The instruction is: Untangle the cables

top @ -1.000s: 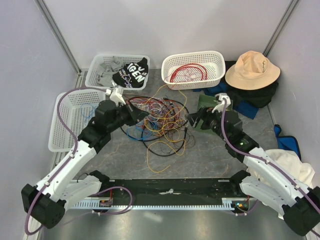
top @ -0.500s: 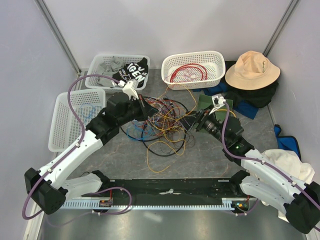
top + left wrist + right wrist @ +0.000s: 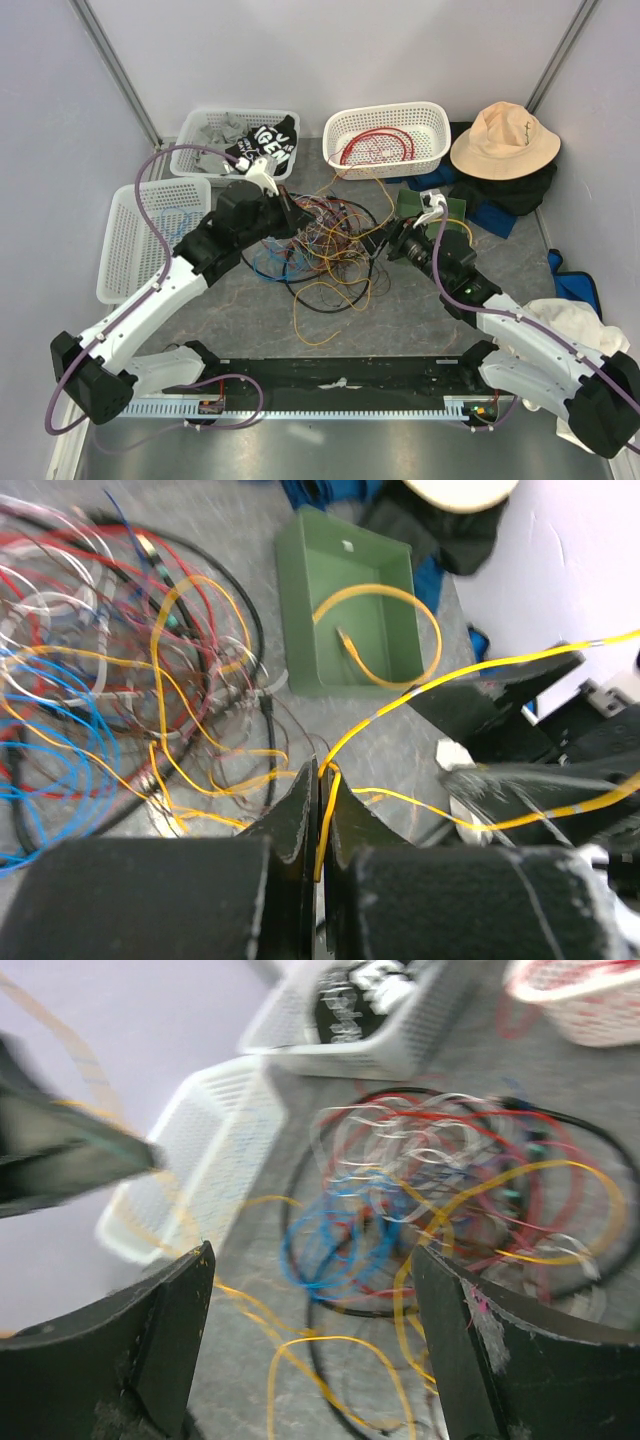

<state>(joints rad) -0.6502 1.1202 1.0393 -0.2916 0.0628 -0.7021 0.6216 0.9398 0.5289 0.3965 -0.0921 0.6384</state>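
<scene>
The cables [image 3: 322, 243] lie in a loose heap of black, red, yellow-orange, blue and white wires at the table's middle. The heap also shows in the left wrist view [image 3: 130, 670] and the right wrist view [image 3: 440, 1180]. My left gripper [image 3: 296, 217] hangs over the heap's left part. In the left wrist view it [image 3: 322, 815] is shut on a yellow-orange cable [image 3: 400, 702] that runs slack to the right. My right gripper [image 3: 384, 243] is at the heap's right edge. In its wrist view it [image 3: 312, 1255] is open and empty above the wires.
A white basket [image 3: 432, 118] at the back holds a red coil [image 3: 375, 145]. A basket [image 3: 190, 140] at back left holds cloth. A left basket [image 3: 125, 250] holds a blue cable. A green box [image 3: 300, 600] holds a yellow cable. A hat [image 3: 505, 140] lies at back right.
My left gripper has swung right and farther over the heap. My right gripper has moved left and nearer, up to the heap's right edge.
</scene>
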